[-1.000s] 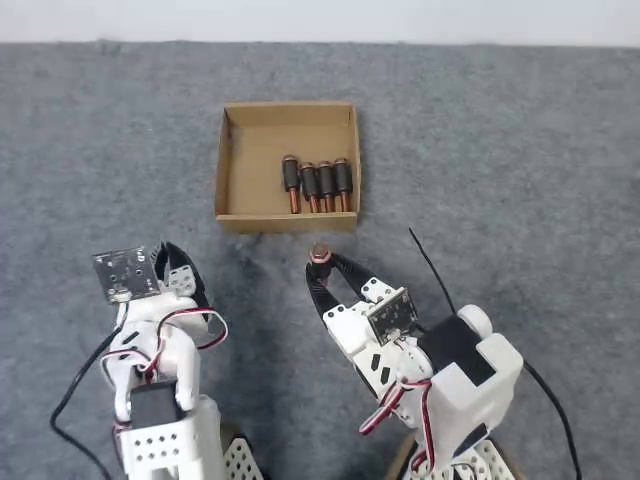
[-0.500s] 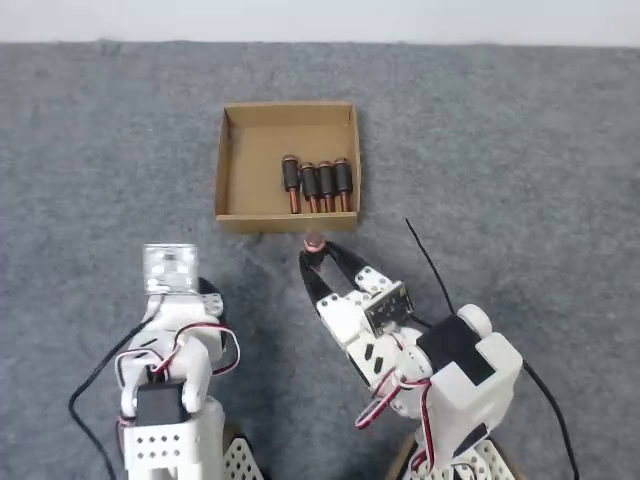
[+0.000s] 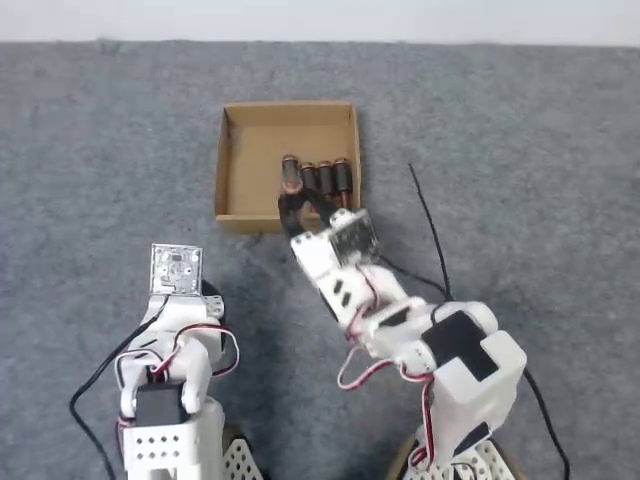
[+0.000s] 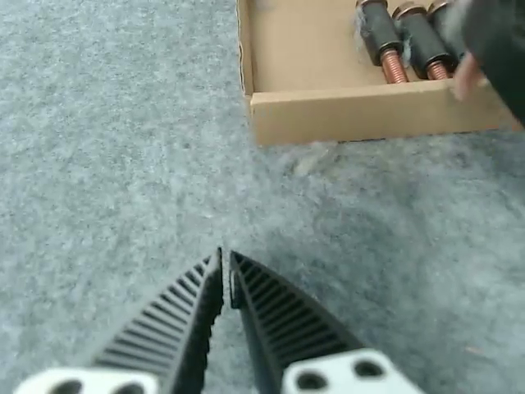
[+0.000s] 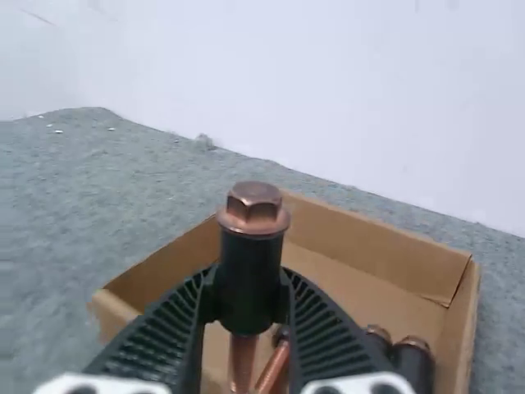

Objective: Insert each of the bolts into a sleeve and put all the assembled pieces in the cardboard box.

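Note:
My right gripper [image 3: 303, 203] is over the front wall of the cardboard box [image 3: 240, 150], shut on an upright assembled piece [image 5: 248, 267]: a black sleeve with a copper bolt through it, hex head on top. Several more assembled pieces [image 3: 326, 177] lie side by side in the box's right half, also seen as assembled pieces [image 4: 385, 37] from the left wrist. My left gripper [image 4: 225, 275] is shut with nothing in it, low over the grey carpet a short way in front of the box [image 4: 361, 107]. The left arm's wrist [image 3: 176, 272] sits at the near left.
Grey carpet [image 3: 520, 150] covers the whole table, with bare room left and right of the box. A white wall [image 5: 328, 82] rises behind the box. The right arm's black cable [image 3: 430, 255] trails to its right.
The right arm has carried the held piece forward from in front of the box to over its front wall. The left arm swung its wrist to face the box, then stayed put.

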Tool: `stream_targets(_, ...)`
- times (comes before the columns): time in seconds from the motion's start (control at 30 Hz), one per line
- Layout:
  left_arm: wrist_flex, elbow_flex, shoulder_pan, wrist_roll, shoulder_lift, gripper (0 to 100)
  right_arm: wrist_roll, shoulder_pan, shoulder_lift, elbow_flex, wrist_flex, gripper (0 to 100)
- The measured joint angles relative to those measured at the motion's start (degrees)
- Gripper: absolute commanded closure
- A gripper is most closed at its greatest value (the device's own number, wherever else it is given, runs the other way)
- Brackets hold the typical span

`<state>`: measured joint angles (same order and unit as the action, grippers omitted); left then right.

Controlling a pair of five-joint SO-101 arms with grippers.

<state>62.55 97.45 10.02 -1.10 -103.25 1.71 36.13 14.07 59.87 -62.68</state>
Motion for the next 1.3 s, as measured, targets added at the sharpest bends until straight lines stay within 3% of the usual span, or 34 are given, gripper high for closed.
stream_targets(0.7, 0.0, 0.0, 1.6, 0.0, 0.0, 99, 0.0, -2.6, 0.1, -36.0, 61.5, 99.3)
stream_targets(1.0, 0.0, 0.0, 1.6, 0.0, 0.0, 99, -4.9, -1.1, 9.7, -48.1, 66.2, 99.3)
stream_targets(1.3, 0.0, 0.0, 1.6, 0.0, 0.0, 99, -5.3, -1.1, 18.3, -53.3, 66.4, 99.2)
